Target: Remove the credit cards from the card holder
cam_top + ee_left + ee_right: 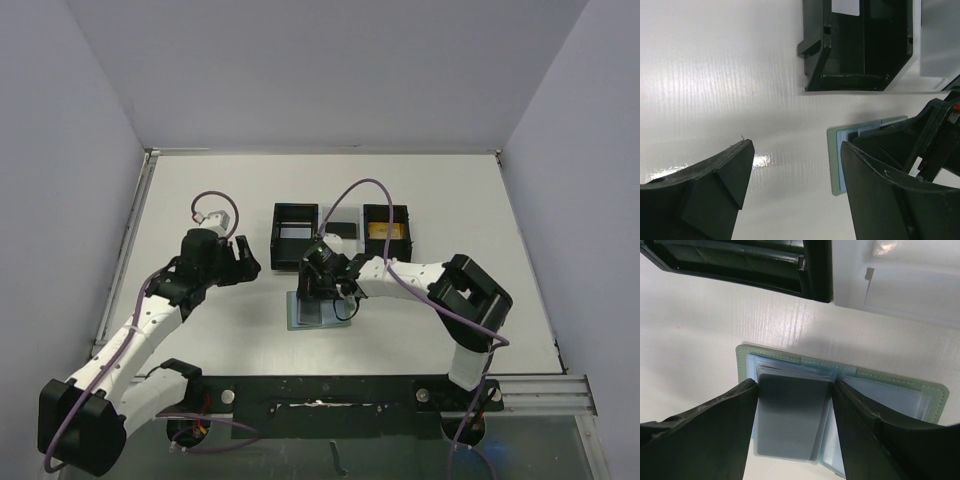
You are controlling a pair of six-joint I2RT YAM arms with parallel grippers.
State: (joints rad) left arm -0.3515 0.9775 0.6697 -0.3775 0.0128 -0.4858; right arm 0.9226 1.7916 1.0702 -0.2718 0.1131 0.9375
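Card holder (305, 318): where does it lie? asks the first.

Open and flat on the white table (470, 200), just near of two black boxes, says the second. The right gripper (320, 283) stands over it and hides its far part from above.

And closer in?

The right wrist view shows a teal stitched rim and pale blue pockets, with the card holder's near corners cut off behind the fingers. A grey card (790, 420) sticks out of the left half, its face in shadow. The right fingers (715, 430) press on its two long edges, pinching it.

The left gripper (245, 258)?

It hangs left of the holder, fingers (715, 185) spread wide with glossy, finely ribbed table and the holder's left edge showing between them.

The boxes?

Square, hard black plastic. The right box (366, 228) holds a gold-orange card (386, 232). In the left box (860, 75) a pale rectangle (846, 6) is cut off at the frame's edge, so whether it is a card cannot be told.
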